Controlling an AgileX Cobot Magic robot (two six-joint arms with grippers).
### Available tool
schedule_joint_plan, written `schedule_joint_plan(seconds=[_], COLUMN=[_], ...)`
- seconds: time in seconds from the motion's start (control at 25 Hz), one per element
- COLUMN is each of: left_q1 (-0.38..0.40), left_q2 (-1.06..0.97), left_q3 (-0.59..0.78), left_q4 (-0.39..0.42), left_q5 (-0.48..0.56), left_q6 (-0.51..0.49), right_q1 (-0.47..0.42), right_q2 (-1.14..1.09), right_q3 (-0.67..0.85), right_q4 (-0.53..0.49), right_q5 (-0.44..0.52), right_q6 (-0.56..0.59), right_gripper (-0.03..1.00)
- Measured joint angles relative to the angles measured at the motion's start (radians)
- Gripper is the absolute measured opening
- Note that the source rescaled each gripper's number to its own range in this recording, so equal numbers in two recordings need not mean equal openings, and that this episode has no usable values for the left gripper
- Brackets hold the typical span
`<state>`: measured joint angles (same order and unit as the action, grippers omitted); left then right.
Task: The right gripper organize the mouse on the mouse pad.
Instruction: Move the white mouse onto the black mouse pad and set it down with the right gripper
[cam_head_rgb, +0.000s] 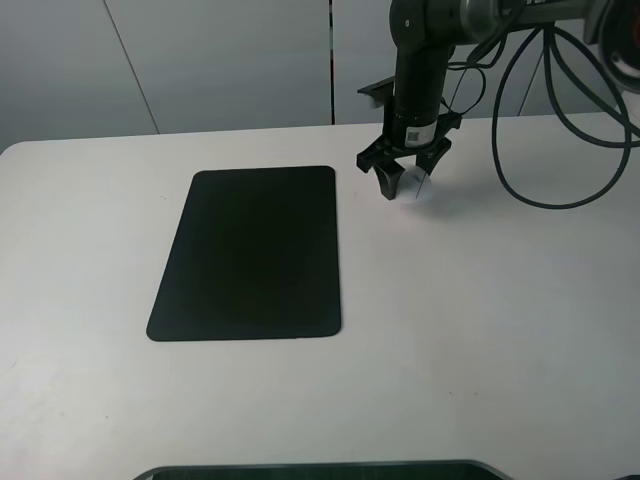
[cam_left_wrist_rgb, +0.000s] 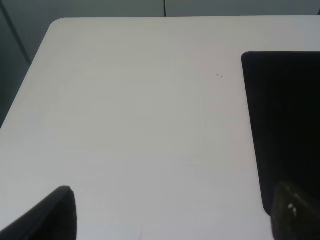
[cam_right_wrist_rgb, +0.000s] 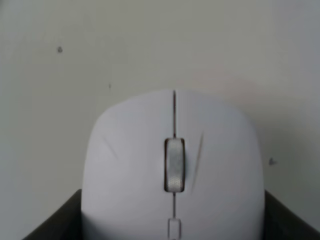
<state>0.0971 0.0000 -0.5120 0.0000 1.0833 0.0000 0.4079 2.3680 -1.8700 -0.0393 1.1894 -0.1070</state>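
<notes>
From high above, a pale table (cam_head_rgb: 500, 350) carries a black mouse pad (cam_head_rgb: 250, 255) lying flat, left of the middle. To the right of the pad's far right corner, and apart from it, the right gripper (cam_head_rgb: 405, 186) points straight down. Its jaws are closed on the white mouse (cam_head_rgb: 417, 189), which shows only as a small pale patch between them. Whether the mouse rests on the table or hangs just above it cannot be told. Black cables (cam_head_rgb: 560, 150) loop down behind the arm.

Seen from the left wrist, the left gripper (cam_left_wrist_rgb: 175, 190) hangs over bare table, its jaws wide apart, one dark fingertip (cam_left_wrist_rgb: 57, 215) at each lower corner of the picture. An edge of the mouse pad lies beside it.

Seen from the right wrist, the mouse fills the picture, grey scroll wheel (cam_right_wrist_rgb: 174, 165) in the middle. A black finger (cam_right_wrist_rgb: 52, 224) presses against each of its sides, with the table behind.
</notes>
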Motion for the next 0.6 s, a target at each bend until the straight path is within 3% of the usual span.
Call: schedule_joint_plan(seconds=[0.24, 0.6], left_q1=[0.000, 0.000], left_q2=[0.000, 0.000], left_q3=[0.000, 0.000], left_q4=[0.000, 0.000], left_q5=[0.000, 0.000], left_q6=[0.000, 0.000], right_q1=[0.016, 0.125], right_q2=[-0.020, -0.050], right_q3=[-0.003, -0.015], right_q4=[0.002, 0.002], right_q5=[0.014, 0.027], right_q6=[0.081, 0.219], right_gripper=[0.01, 0.01])
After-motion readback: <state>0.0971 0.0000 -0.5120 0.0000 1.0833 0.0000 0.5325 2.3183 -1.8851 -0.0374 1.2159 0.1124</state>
